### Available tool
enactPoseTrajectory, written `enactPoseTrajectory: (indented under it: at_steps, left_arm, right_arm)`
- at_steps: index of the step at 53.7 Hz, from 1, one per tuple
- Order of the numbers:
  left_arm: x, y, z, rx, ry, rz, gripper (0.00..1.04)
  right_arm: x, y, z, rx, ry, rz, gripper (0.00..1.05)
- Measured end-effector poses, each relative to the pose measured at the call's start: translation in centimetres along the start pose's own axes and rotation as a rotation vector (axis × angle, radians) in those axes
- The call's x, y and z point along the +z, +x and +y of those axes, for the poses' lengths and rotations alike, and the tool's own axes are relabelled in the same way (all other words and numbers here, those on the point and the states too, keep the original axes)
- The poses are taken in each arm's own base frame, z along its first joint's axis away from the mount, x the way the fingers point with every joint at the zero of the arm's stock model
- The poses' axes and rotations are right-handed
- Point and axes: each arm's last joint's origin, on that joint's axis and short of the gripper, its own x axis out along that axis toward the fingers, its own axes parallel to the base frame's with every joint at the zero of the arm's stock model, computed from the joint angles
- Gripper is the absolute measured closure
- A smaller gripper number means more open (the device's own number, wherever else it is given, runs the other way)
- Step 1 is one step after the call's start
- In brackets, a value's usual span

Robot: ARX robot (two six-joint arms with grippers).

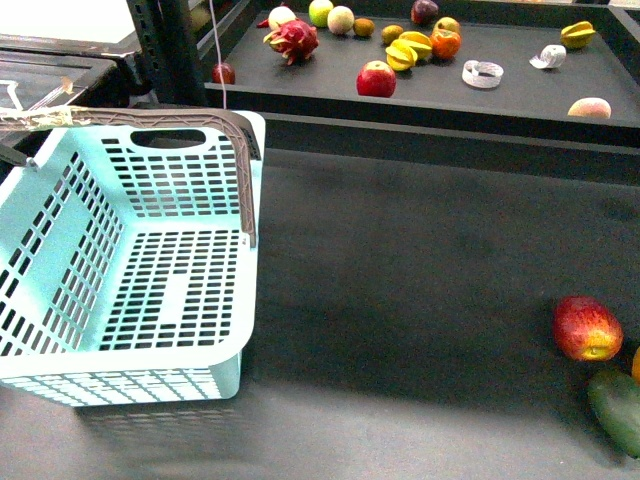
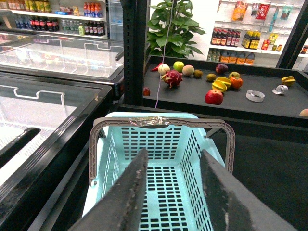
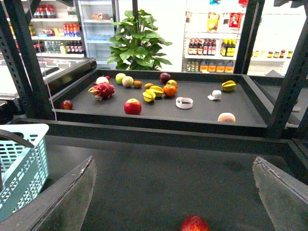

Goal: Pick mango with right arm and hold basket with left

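Mango mostly beyond front view's right edge

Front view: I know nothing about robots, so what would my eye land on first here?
The large pale turquoise slotted plastic basket fills the left side, empty. At the back, a raised dark tray carries scattered fruit, a pink spiky dragon fruit and a shiny red apple standing out. Near the right edge lie a red-and-yellow rounded fruit and a dark green oval fruit.

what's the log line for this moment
left end effector: open, near basket | right end effector: open, empty | mango: unpicked
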Motion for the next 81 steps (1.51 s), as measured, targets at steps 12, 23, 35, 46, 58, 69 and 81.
enactPoseTrajectory:
  at_steps: [12, 23, 35, 46, 58, 69, 81]
  left_arm:
    - [0.0, 0.0, 0.0, 0.0, 0.0, 0.0, 0.21]
    - [0.0, 0.0, 0.0, 0.0, 0.001, 0.0, 0.08]
    - [-0.7, 2.4, -0.3, 0.417, -0.412, 0.219, 0.08]
    - [-0.7, 9.6, -1.7, 0.367, -0.771, 0.254, 0.08]
    - [-3.5, 19.8, -4.6, 0.361, -0.882, 0.413, 0.08]
    - [-5.4, 25.0, -7.2, 0.331, -0.942, 0.462, 0.08]
    - [-7.1, 28.4, -8.4, 0.338, -0.967, 0.489, 0.08]
  right_arm:
    - [0.0, 0.0, 0.0, 0.0, 0.0, 0.0, 0.08]
    - [0.0, 0.0, 0.0, 0.0, 0.0, 0.0, 0.08]
    - [0.0, 0.0, 0.0, 0.001, 0.0, 0.0, 0.08]
    - [0.0, 0.0, 0.0, 0.001, 0.0, 0.0, 0.08]
    - [0.0, 0.0, 0.0, 0.001, 0.0, 0.0, 0.08]
    - [0.0, 0.0, 0.0, 0.001, 0.0, 0.0, 0.08]
    - [0.0, 0.0, 0.0, 0.001, 0.0, 0.0, 0.08]
